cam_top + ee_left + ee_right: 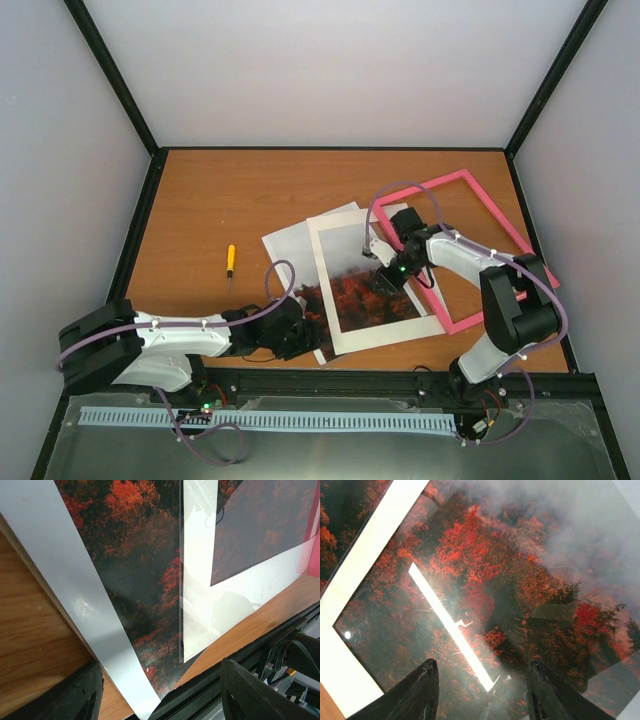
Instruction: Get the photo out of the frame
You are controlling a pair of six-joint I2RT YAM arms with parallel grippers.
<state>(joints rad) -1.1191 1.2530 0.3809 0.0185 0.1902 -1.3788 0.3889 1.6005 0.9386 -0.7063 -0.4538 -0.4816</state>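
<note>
The pink frame point(487, 232) lies flat at the right of the table. Left of it, the white mat point(385, 332) lies over the photo point(362, 290), with a clear glass pane point(240, 605) on top. The photo point(135, 580) is turned askew beneath them, and its dark red tree corner and pale edge strip point(65, 580) stick out toward the near edge. My left gripper point(160, 695) is open and straddles that corner without touching it. My right gripper point(482, 692) is open just above the glass over the trees, with nothing between its fingers.
A yellow screwdriver point(230, 260) lies on the wooden table point(220, 200) to the left. The black rail point(250, 640) at the table's near edge runs right beside the left gripper. Black posts and pale walls enclose the table.
</note>
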